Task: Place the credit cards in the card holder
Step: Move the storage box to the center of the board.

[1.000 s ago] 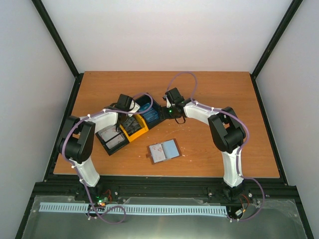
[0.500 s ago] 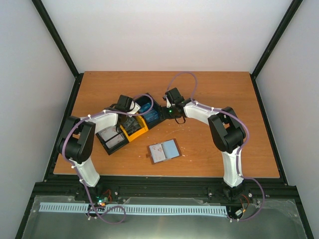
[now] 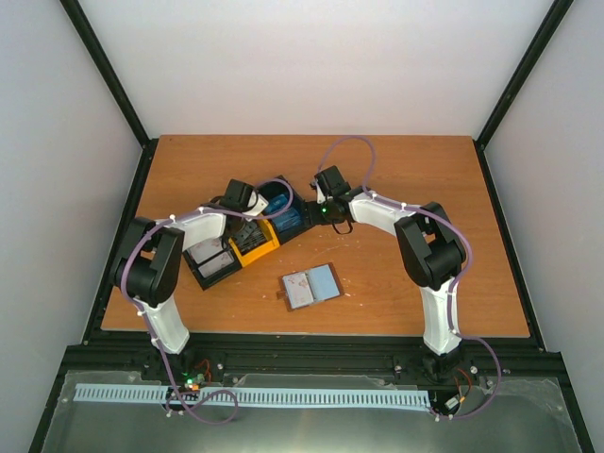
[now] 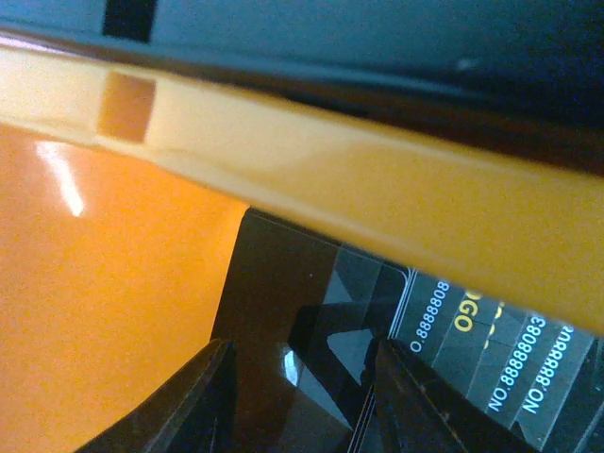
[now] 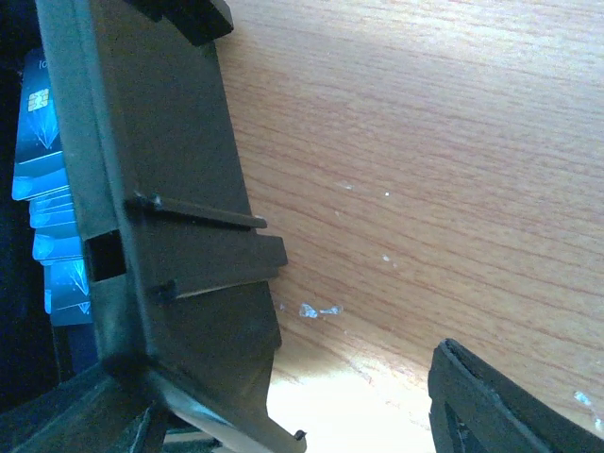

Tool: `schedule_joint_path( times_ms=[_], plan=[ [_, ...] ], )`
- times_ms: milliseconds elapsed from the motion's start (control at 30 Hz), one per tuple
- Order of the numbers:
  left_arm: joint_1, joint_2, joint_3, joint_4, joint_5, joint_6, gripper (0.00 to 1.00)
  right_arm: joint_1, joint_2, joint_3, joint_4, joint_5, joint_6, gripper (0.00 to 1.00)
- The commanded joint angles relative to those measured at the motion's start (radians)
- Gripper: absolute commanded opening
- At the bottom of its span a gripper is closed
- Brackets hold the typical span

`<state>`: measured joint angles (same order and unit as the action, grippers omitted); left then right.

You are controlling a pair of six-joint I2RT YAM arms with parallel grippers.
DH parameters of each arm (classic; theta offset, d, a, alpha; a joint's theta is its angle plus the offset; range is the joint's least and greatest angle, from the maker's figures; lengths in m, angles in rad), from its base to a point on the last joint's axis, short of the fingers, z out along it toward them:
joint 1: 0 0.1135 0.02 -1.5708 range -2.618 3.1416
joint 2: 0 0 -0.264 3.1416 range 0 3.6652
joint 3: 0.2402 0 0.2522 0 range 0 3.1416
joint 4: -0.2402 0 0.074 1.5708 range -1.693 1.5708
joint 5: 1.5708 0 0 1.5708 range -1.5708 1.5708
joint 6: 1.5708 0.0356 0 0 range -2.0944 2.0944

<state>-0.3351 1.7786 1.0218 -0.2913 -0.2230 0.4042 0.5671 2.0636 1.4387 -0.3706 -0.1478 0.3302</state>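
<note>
The cards (image 4: 283,311), likely light, stiff and slippery, lie stacked in the yellow tray (image 4: 377,189) between the half-spread jaws of the left gripper (image 4: 302,359); pinch one by its opposite edges, though whether it's held I cannot tell.

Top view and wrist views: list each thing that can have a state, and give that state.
card holder: open, lying flat
tray: holding cards
dark cards: lying in the tray
blue cards: lying in the tray
left gripper: open over the dark cards
right gripper: open wide at the tray's wall
</note>
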Motion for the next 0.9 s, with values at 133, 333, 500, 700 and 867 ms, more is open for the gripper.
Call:
schedule_joint_path(
  times_ms=[133,333,500,700,867],
  plan=[
    [0.015,0.017,0.065,-0.011,-0.057,0.035,0.41,-0.014,0.03,-0.035,-0.082,0.026,-0.009,0.72],
    [0.016,0.018,0.094,-0.023,-0.049,0.044,0.35,-0.015,0.032,-0.033,-0.083,0.024,-0.009,0.72],
    [0.019,0.023,0.097,-0.022,-0.052,0.047,0.34,-0.015,0.033,-0.032,-0.083,0.024,-0.009,0.72],
    [0.024,0.023,0.097,0.007,-0.077,0.05,0.26,-0.015,0.034,-0.032,-0.083,0.024,-0.009,0.72],
    [0.024,0.019,0.083,0.052,-0.108,0.068,0.21,-0.015,0.035,-0.03,-0.085,0.024,-0.008,0.72]
  ],
)
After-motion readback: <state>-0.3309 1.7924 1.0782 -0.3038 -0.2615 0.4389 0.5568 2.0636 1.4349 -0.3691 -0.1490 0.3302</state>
